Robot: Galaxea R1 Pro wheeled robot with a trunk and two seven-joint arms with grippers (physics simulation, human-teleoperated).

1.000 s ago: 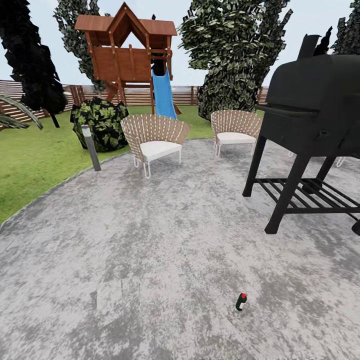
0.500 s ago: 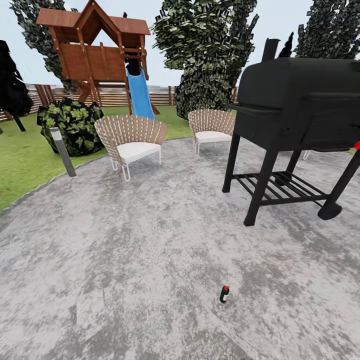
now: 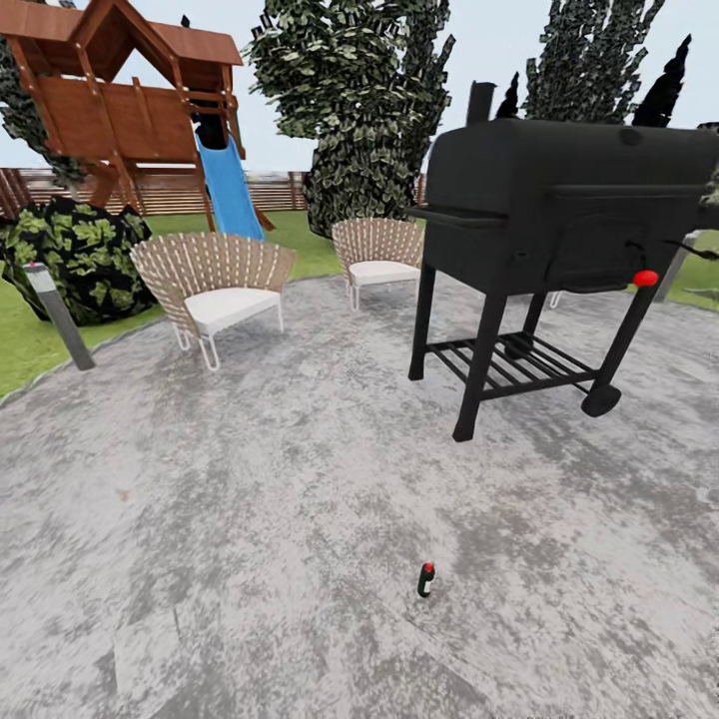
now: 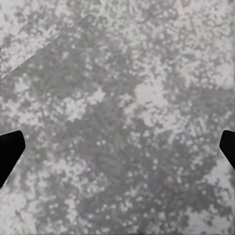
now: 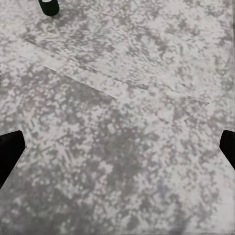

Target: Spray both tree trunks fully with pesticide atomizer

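— So where is the spray bottle (image 3: 426, 579)?
— Standing upright on the mottled grey paving (image 3: 250, 499), low in the head view and a little right of centre. It is small, dark green, with a red top. Its dark base also shows at the edge of the right wrist view (image 5: 49, 7), well apart from the fingertips.

— And the grippers?
— The left gripper (image 4: 117, 152) has its two dark fingertips (image 4: 9, 154) at opposite edges of its wrist view, spread wide with only bare paving between them. The right gripper (image 5: 117, 152) looks the same: fingers (image 5: 10, 152) spread wide, nothing between them.

— What stands around the bottle?
— Beyond it, a black barbecue smoker (image 3: 559, 220) on legs with a slatted lower shelf and a red knob (image 3: 646, 278). To its left, two woven chairs (image 3: 213, 285) with white cushions. Behind them, a wooden playhouse (image 3: 110, 90) with a blue slide (image 3: 230, 190), a leafy shrub (image 3: 65, 255), a short grey post (image 3: 58, 315), lawn (image 3: 25, 345) and a slatted fence (image 3: 270, 190).

— Any trees?
— A tall one with a dark green blocky crown (image 3: 355, 110) rises behind the chairs; its trunk is hidden.
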